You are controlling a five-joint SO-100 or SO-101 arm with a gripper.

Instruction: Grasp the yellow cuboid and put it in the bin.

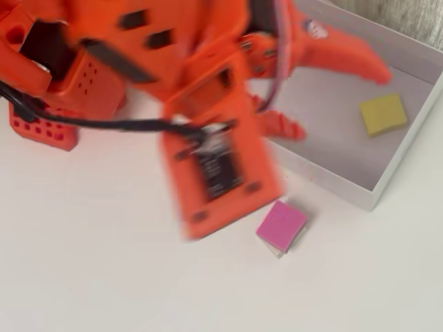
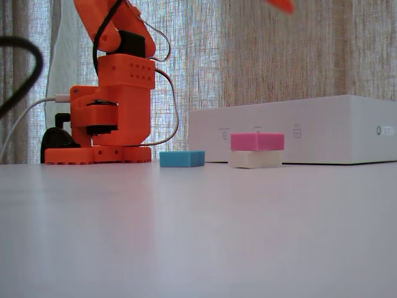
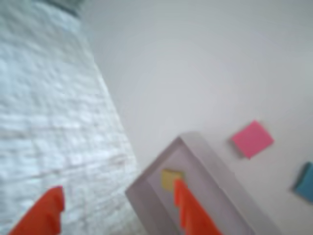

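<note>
Lying flat on the pale lavender floor of the bin, near its right-hand wall in the overhead view, the yellow cuboid is a small square block with a matte, foam-like face and soft edges. Nothing touches it there. The bin itself is a shallow white cardboard box with low, straight walls; in the fixed view its long side shows as a plain white panel.

Above the box the gripper is blurred, its two smooth orange plastic fingers spread well apart with nothing between them (the wrist view shows the same wide gap, with the yellow block partly behind one fingertip).

Outside the bin, on the smooth white table, sits a pink block, square and flat; the fixed view shows it stacked on a cream-white block. A blue block lies just beside that stack in the fixed view. A coarse woven curtain hangs behind the table.
</note>
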